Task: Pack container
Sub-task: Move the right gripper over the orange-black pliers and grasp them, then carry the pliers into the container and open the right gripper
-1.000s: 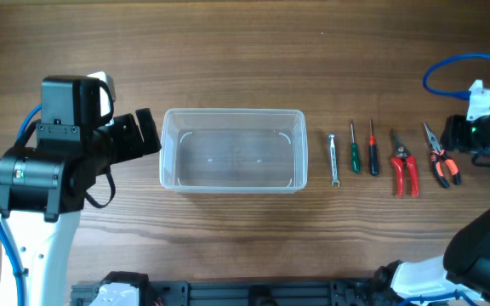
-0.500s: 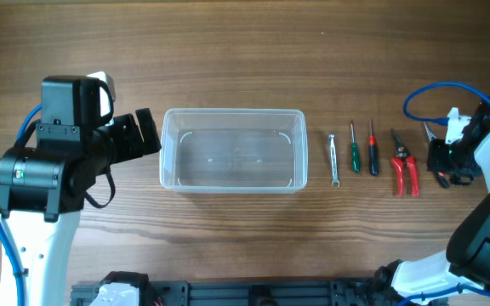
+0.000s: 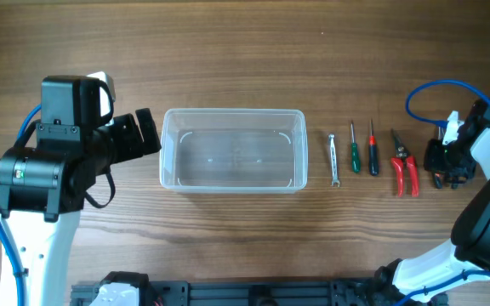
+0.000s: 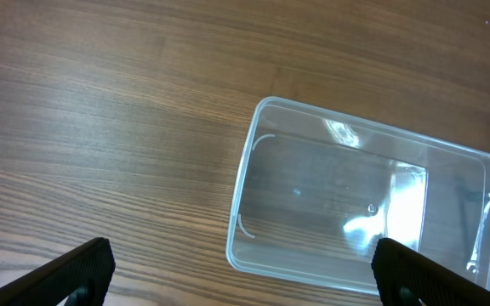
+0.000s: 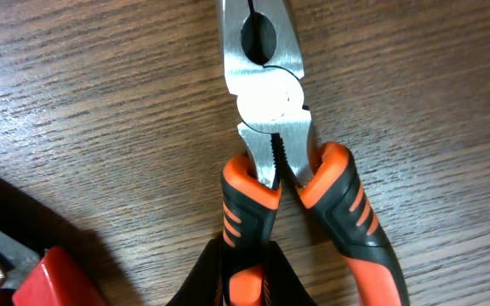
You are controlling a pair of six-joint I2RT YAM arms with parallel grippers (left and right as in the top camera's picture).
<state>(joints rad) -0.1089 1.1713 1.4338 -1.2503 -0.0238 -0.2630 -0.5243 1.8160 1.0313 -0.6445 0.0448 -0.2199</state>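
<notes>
Your right gripper now sits further in from the table's right edge than a second ago, low over the orange-handled pliers, hiding them overhead; its blue cable follows.

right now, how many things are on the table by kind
container: 1
wrench: 1
screwdrivers: 2, green screwdriver and red-and-black screwdriver
plier-type tools: 2, red-handled cutters and orange-handled pliers
total: 6
</notes>
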